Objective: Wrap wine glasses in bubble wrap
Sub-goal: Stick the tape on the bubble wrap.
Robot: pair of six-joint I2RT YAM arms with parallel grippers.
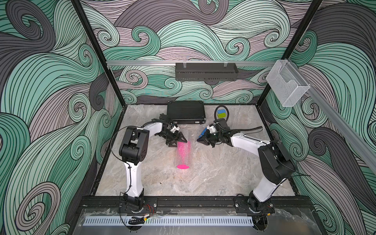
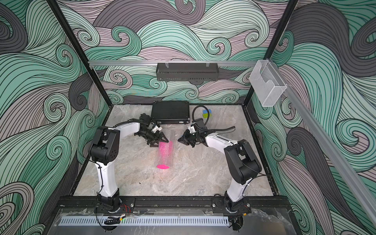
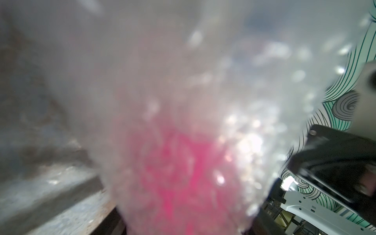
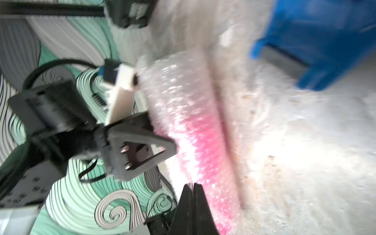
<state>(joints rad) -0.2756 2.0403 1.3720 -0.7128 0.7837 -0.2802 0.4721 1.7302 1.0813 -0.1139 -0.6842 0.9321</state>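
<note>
The left gripper [image 1: 179, 142], jaws spread, touches the far end of the bubble wrap [image 1: 190, 136] rolled round the goblet [image 1: 183, 155] lying on the worktop [image 1: 213, 175] in both top views; the right gripper [image 1: 199, 140], clenched empty, sits near. Left wrist: roll blurred, close. Right wrist: same contact. Rolling seems done; next, fetch tape to fasten it.

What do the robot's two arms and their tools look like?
The left arm and right arm have white links, bulky black joints and thin black cables alongside. The left tool and right tool are black, with triangular fingers tapering to points.
</note>
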